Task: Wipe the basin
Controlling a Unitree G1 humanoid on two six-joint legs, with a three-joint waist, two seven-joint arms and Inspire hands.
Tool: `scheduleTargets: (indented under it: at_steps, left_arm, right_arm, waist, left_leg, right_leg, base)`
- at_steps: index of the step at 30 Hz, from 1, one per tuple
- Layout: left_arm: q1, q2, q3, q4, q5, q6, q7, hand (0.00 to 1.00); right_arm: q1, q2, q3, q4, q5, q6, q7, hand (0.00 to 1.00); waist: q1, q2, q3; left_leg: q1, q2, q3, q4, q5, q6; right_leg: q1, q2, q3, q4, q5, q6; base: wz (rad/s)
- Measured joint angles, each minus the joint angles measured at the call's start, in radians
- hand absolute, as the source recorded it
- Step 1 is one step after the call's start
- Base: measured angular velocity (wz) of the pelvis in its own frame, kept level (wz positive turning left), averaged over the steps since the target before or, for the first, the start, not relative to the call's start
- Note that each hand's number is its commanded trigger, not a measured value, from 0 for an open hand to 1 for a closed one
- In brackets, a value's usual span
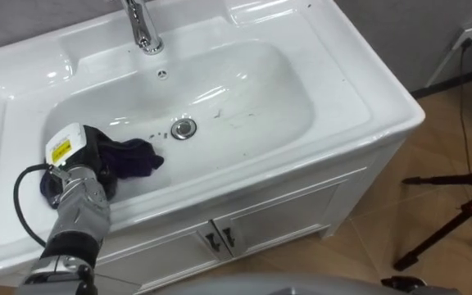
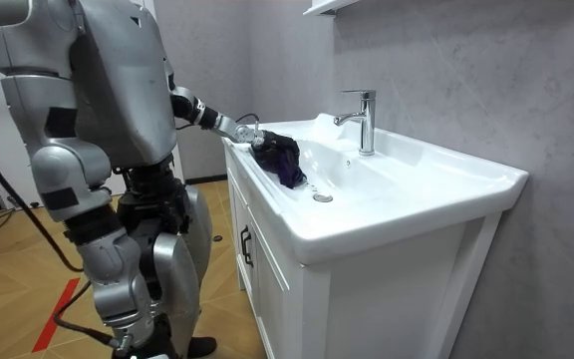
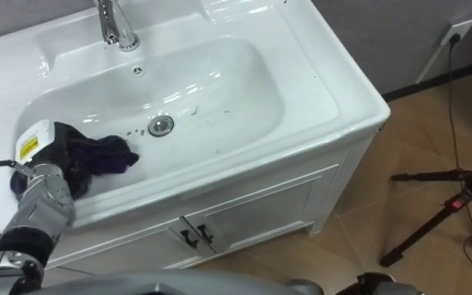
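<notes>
A white basin (image 1: 252, 86) is set in a white vanity, with a chrome faucet (image 1: 142, 29) at its back and a round drain (image 1: 183, 128) in the middle. My left hand (image 1: 88, 160) reaches into the basin's left end, fingers curled on a dark cloth (image 1: 135, 157). The cloth lies bunched against the basin floor just left of the drain. Small dark marks dot the basin floor right of the drain. In the room view I stand at the vanity's front, my left hand (image 2: 245, 130) over the rim and the cloth (image 2: 282, 160) hanging from it into the bowl.
Two white cabinet doors with dark handles (image 1: 220, 239) sit below the basin. A black tripod (image 1: 457, 213) stands on the wooden floor to the right, near a wall socket (image 1: 471, 37) with a cable. A shelf edge (image 2: 327, 6) juts out above the faucet.
</notes>
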Motion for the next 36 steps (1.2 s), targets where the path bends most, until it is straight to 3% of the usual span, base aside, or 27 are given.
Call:
scheduleTargets:
  at_steps: [10,16,19,22,28,30,34,36]
  left_arm:
    - [0.005,0.0,-0.004,-0.007,-0.001,0.001,-0.005,1.0]
    - [-0.013,0.0,-0.013,0.039,-0.009,0.002,-0.002,1.0]
    - [-0.041,0.0,-0.029,0.05,-0.054,0.027,-0.009,1.0]
    - [-0.107,0.002,-0.03,0.108,-0.143,0.032,-0.01,1.0]
    - [-0.291,0.029,-0.03,0.263,-0.361,0.049,-0.025,1.0]
    - [-0.393,0.047,-0.03,0.354,-0.431,0.051,-0.025,1.0]
    - [-0.54,0.074,-0.033,0.461,-0.534,0.05,-0.003,1.0]
    - [-0.609,0.079,-0.046,0.517,-0.581,0.035,0.028,1.0]
  right_arm:
    - [0.013,0.0,-0.002,0.015,0.014,-0.007,-0.002,0.0]
    - [0.013,0.0,0.006,0.036,0.023,-0.003,0.002,0.0]
    - [0.01,0.0,0.036,0.036,0.047,0.004,0.001,0.0]
    - [-0.009,0.001,0.041,0.049,0.062,0.004,-0.002,0.0]
    - [-0.087,0.0,0.048,0.095,0.223,-0.006,-0.028,0.0]
    - [-0.124,0.006,0.068,0.124,0.312,-0.016,-0.035,0.0]
    - [-0.199,0.021,0.11,0.168,0.374,-0.032,-0.044,0.0]
    - [-0.244,0.032,0.143,0.2,0.411,-0.038,-0.059,0.0]
  waist:
    - [0.0,0.001,0.004]
    - [-0.025,0.009,0.0089]
    - [-0.028,0.012,0.0084]
    - [-0.028,0.015,0.0087]
    - [-0.026,0.019,0.0119]
    - [-0.024,0.01,0.0194]
    - [-0.031,0.0,0.0287]
    - [-0.043,-0.015,0.0418]
  left_leg:
    - [0.008,0.0,-0.015,0.0,0.0,0.0]
    - [0.002,-0.003,-0.009,0.0,0.0,0.0]
    - [-0.003,-0.003,-0.005,0.001,0.0,-0.001]
    - [-0.037,-0.002,-0.004,0.009,0.002,-0.004]
    - [-0.125,0.007,0.049,0.038,0.004,-0.006]
    - [-0.164,0.012,0.066,0.046,0.009,-0.013]
    - [-0.246,0.024,0.086,0.065,0.014,-0.018]
    - [-0.277,0.03,0.095,0.07,0.017,-0.02]
  right_leg:
    - [0.01,0.0,-0.006,0.0,-0.001,0.0]
    - [0.007,-0.003,-0.002,0.004,-0.006,0.002]
    - [-0.007,-0.003,-0.003,0.007,-0.008,0.002]
    - [-0.041,-0.005,-0.01,0.029,-0.008,0.001]
    - [-0.134,-0.005,-0.011,0.057,-0.005,-0.004]
    - [-0.172,-0.002,-0.007,0.061,0.003,-0.009]
    - [-0.246,0.004,-0.008,0.076,0.02,-0.017]
    - [-0.276,0.008,-0.014,0.079,0.028,-0.022]
  base:
    - [0.0]
    - [0.01]
    - [0.02]
    - [0.07]
    - [0.01]
    - [-0.02]
    - [-0.04]
    - [-0.02]
